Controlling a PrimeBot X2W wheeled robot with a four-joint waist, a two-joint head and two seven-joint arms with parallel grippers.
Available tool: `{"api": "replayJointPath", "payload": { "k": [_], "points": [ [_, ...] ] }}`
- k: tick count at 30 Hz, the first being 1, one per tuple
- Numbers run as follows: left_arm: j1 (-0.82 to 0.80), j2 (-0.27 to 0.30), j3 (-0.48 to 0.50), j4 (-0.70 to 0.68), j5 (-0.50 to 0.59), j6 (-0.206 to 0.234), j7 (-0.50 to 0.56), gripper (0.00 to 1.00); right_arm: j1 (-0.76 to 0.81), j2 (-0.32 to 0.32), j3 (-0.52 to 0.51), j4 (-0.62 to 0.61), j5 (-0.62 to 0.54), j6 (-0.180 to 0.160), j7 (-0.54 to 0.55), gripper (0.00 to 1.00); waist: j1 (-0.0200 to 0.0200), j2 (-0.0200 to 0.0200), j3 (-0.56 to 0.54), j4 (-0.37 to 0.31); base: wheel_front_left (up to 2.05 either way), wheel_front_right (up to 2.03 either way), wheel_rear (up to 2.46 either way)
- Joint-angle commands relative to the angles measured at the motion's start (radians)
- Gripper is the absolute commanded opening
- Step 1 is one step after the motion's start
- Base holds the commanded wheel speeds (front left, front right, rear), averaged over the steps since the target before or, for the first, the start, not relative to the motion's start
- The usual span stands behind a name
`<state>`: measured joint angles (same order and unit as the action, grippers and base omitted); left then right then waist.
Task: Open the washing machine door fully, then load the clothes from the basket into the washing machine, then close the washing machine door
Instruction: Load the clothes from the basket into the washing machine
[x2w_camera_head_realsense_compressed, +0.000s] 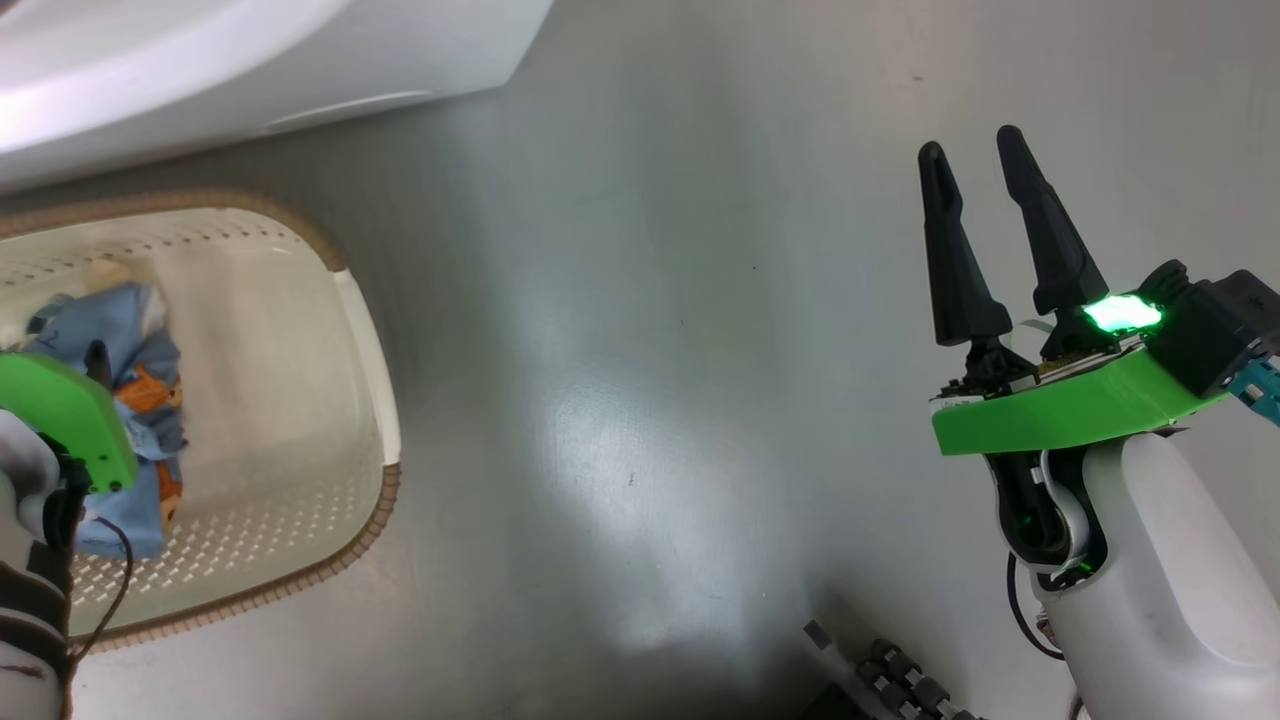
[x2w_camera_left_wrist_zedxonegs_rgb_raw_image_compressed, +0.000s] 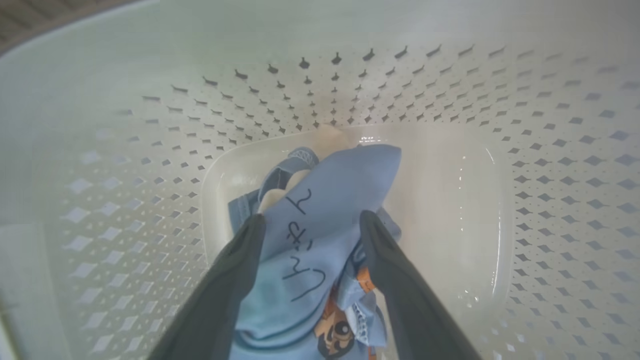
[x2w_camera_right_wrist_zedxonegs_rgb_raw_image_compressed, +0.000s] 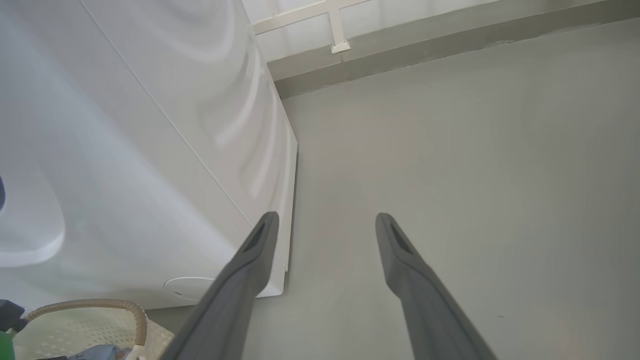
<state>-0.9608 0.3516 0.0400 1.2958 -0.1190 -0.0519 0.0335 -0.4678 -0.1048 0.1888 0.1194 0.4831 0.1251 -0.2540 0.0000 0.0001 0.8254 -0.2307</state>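
**Head view.** You have the basket on the floor, close to the foot of the washing machine, whose white body crosses the top left corner. The clothes lie bunched at the basket's left end. The left arm's green wrist plate sits over them. Your right gripper is held above the floor, well apart from the basket, fingers parted with nothing between them.

**Left wrist view.** Your left gripper is down inside the basket. Its fingers straddle a fold of light-blue cloth marked with dark handwriting, and the cloth lies between and beyond the fingertips. The jaws stand wide, so the gripper is recorded as released. I cannot tell whether it is pressing the cloth.

**Right wrist view.** The right fingers are spread and point along the floor beside the machine's lower corner, near its round cover. The basket's brown rim shows at the bottom left, just beside the machine's base.
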Motion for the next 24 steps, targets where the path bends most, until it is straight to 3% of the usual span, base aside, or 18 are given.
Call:
{"api": "replayJointPath", "payload": {
  "k": [1, 12, 13, 14, 16, 24],
  "points": [
    [0.016, 0.054, 0.012, -0.006, 0.000, 0.005, 0.011, 1.00, 0.014, 0.001, 0.018, -0.024, -0.003, 0.006, -0.008, 1.00, 0.0000, -0.0001, 0.004, -0.004, 0.00, 0.00, 0.00],
    [0.014, 0.072, -0.018, -0.005, 0.000, -0.005, 0.095, 1.00, 0.006, 0.000, 0.023, -0.041, -0.003, 0.006, -0.008, 1.00, 0.0000, -0.0001, 0.014, -0.016, 0.00, 0.00, 0.00],
    [0.013, 0.073, -0.020, -0.005, -0.001, -0.006, 0.098, 0.92, 0.006, 0.000, 0.023, -0.042, -0.003, 0.006, -0.008, 1.00, 0.0000, -0.0001, 0.015, -0.017, 0.00, 0.00, 0.00],
    [0.013, 0.074, -0.023, -0.005, 0.000, -0.007, 0.102, 0.49, 0.006, 0.000, 0.023, -0.043, -0.003, 0.006, -0.008, 1.00, 0.0000, -0.0001, 0.015, -0.018, 0.00, 0.00, 0.00],
    [0.013, 0.076, -0.030, -0.005, 0.001, -0.011, 0.108, 0.00, 0.006, 0.000, 0.023, -0.044, -0.003, 0.006, -0.008, 1.00, 0.0000, -0.0001, 0.014, -0.020, 0.00, 0.00, 0.00],
    [0.028, 0.063, -0.030, -0.005, -0.024, -0.018, 0.091, 0.00, 0.013, -0.004, 0.022, -0.037, -0.005, 0.006, -0.008, 1.00, 0.0000, -0.0001, -0.017, -0.016, 0.00, 0.00, 0.00]
  ]
}}
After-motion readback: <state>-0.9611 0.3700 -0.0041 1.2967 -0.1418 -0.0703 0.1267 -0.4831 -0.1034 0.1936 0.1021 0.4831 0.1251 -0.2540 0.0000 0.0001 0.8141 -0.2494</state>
